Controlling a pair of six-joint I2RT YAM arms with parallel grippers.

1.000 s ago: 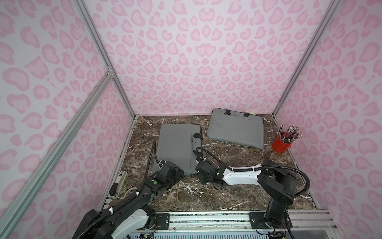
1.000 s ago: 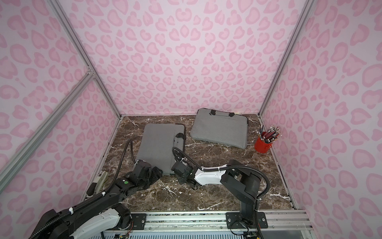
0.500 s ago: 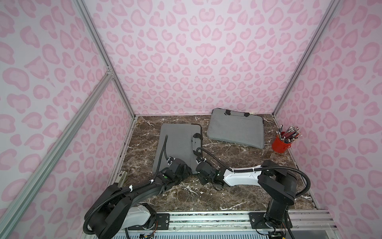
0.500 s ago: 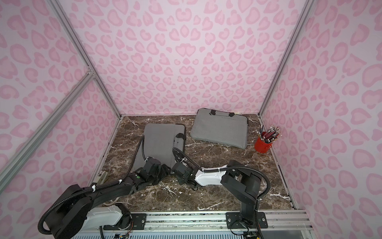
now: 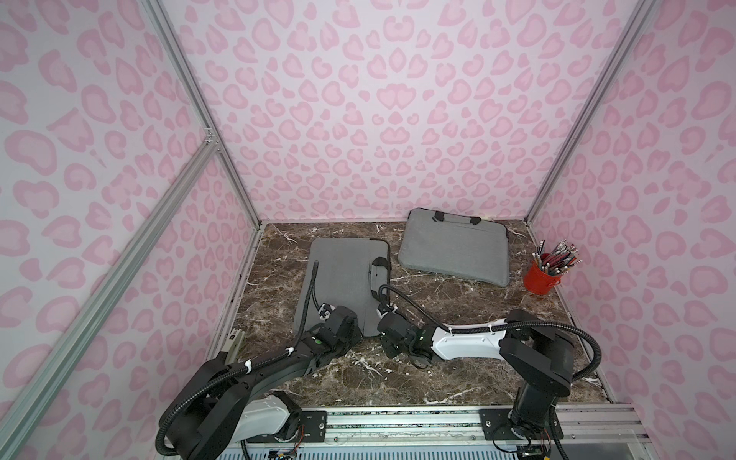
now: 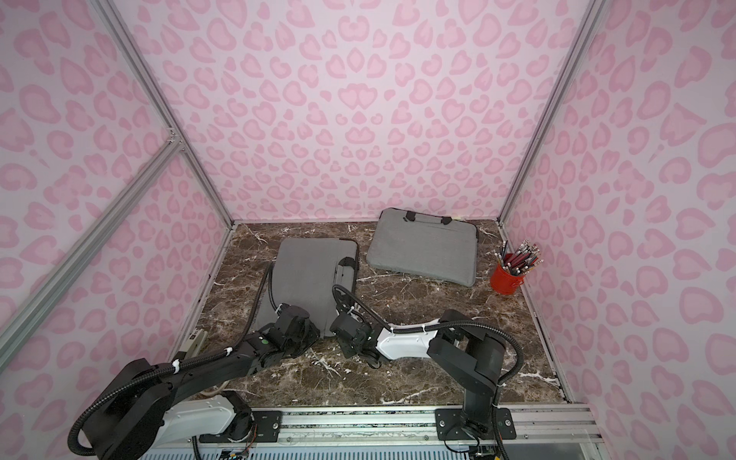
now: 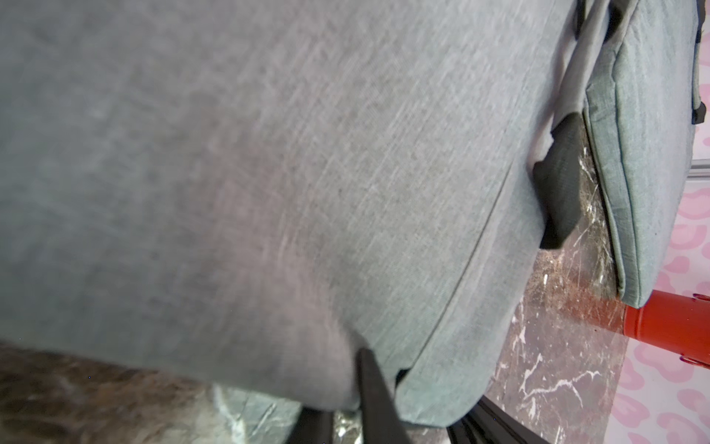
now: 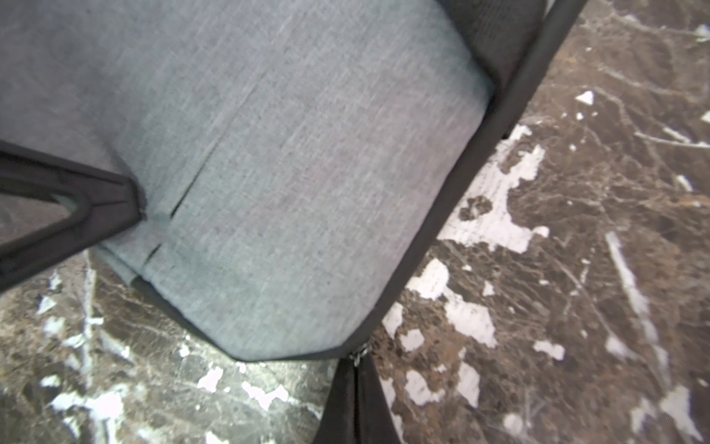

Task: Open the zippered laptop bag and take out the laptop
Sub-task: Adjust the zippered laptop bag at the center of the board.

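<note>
Stretched further forward than a second ago, the left arm (image 5: pixel 271 362) now has its wrist over the near end of the laptop bag (image 5: pixel 342 275), and its jaws have gone from wide apart to closed. The right arm (image 5: pixel 466 342) has not budged.

One brown marble table (image 5: pixel 458 318) fills the lower half of both top views, and two arms reach in from its bottom edge. Two grey bags lie flat on it. The laptop bag sits left of centre, its long side running up the frame. The second bag (image 5: pixel 454 251) lies close beside it at the upper right, by the back wall. One red cup (image 5: pixel 539 278) stands at the right edge, holding a bundle of pencils (image 5: pixel 557 257) too many to count.

In the right wrist view, the left gripper (image 8: pixel 128 202) comes to a closed point against the bag's cloth beside a seam. I cannot tell whether any cloth is caught in it. The right gripper (image 8: pixel 358 374) meets the bag's rounded near corner, where a black zip band runs along the edge. Its jaws are pressed together on one small metal zipper pull (image 8: pixel 361 351). That corner rests on the marble with the band unbroken around it.
</note>
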